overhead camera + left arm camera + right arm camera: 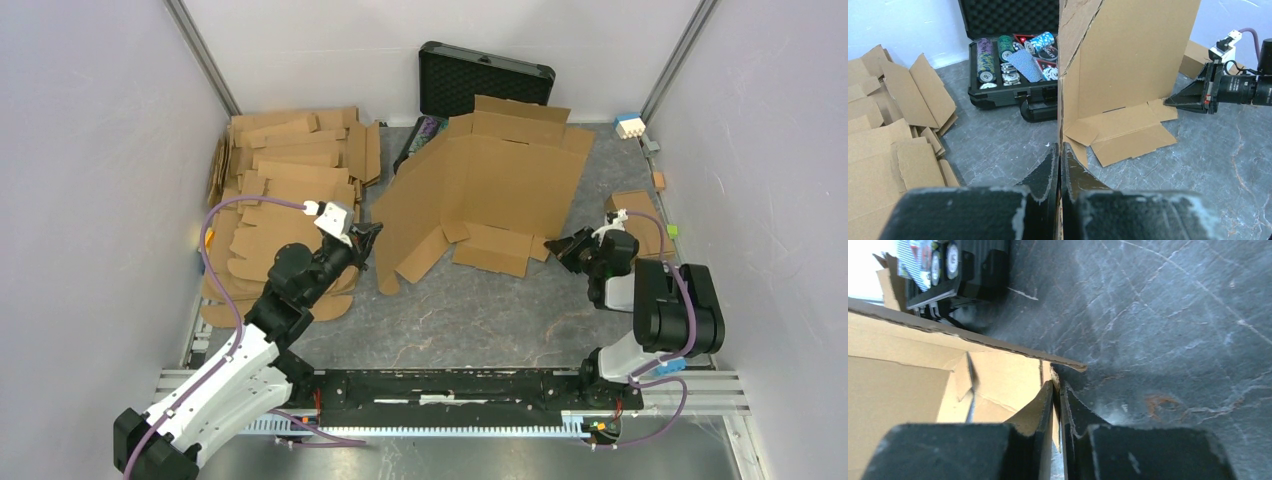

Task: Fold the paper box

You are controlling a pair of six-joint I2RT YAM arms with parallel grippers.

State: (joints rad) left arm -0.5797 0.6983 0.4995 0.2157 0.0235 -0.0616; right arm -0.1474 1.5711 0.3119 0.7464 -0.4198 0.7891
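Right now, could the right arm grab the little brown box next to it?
Probably not yet. The little brown box sits close by with nothing between, but the right gripper is pinched shut on the paper box, so it must let go first.

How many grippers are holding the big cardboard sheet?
2: the left gripper pinches the paper box at its left edge; the right gripper pinches its near right corner.

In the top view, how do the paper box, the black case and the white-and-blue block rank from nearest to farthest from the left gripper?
1. paper box, centre, its left edge in the left gripper.
2. black case, back centre.
3. white-and-blue block, back right corner.
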